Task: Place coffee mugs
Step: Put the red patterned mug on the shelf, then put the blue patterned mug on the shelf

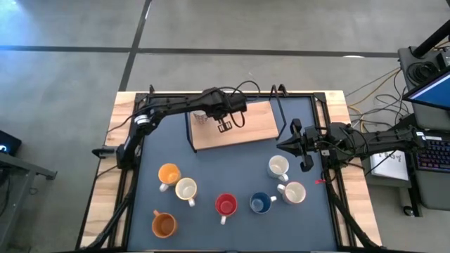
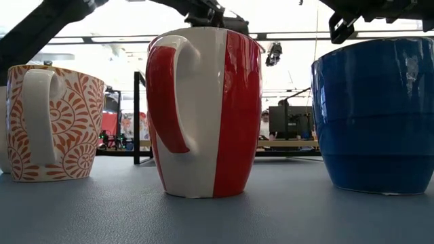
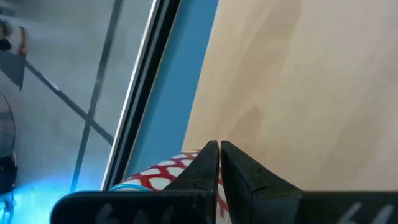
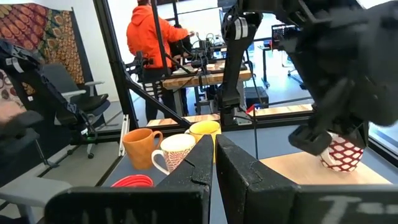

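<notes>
A red-and-white patterned coffee mug [image 1: 200, 117] stands upright on its base on the wooden board [image 1: 249, 130] at the table's far middle. My left gripper [image 1: 224, 127] hovers shut over the board, just right of that mug [image 3: 158, 175], touching nothing. On the blue mat stand several more coffee mugs: yellow-orange [image 1: 169, 173], white [image 1: 185, 189], red [image 1: 225, 204], blue [image 1: 261, 203], orange [image 1: 163, 223], and two white ones [image 1: 278, 166] [image 1: 292, 192]. My right gripper [image 1: 287, 145] waits shut at the table's right, raised above the mat.
A black metal frame [image 1: 190, 133] edges the board. The red mug [image 2: 203, 112], blue mug [image 2: 376, 115] and an orange-patterned mug [image 2: 51, 122] fill the low view. A person in an orange hoodie [image 4: 152, 34] stands beyond the table. Bare mat lies between board and mugs.
</notes>
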